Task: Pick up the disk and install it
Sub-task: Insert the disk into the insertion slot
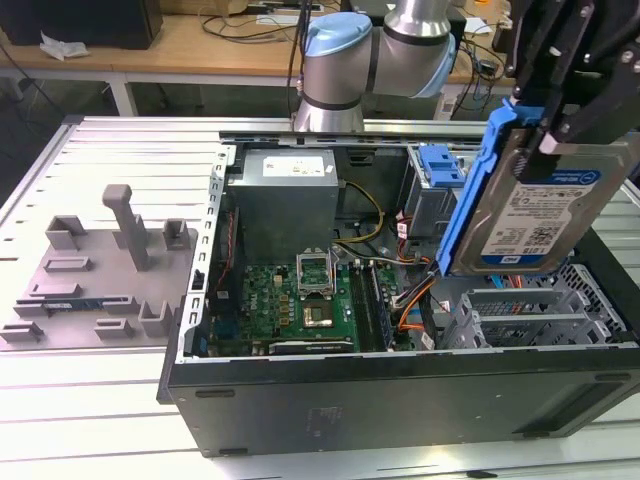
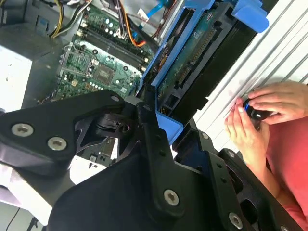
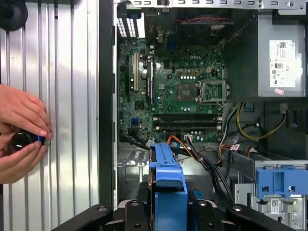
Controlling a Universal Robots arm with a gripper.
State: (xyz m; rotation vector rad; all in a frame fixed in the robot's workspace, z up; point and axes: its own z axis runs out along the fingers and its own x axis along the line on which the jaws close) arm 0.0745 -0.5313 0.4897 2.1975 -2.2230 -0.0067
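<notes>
The claw (image 1: 556, 128) is clenched on the disk (image 1: 540, 205), holding it on edge in the air over the open computer case (image 1: 400, 400), at the end on the exterior view's right. The exterior view shows the disk's labelled face. The second wrist view shows its green circuit-board underside, with black fingers (image 2: 149, 130) against the blue bracket. Below, the first wrist view looks straight down onto the motherboard (image 3: 178, 91). Farther out, both wrist views show a person's hands (image 3: 19, 120) around a black knob (image 3: 21, 140) at the ribbed surface (image 3: 72, 72). The exterior view shows a grey fixture (image 1: 100, 270) beside the case.
</notes>
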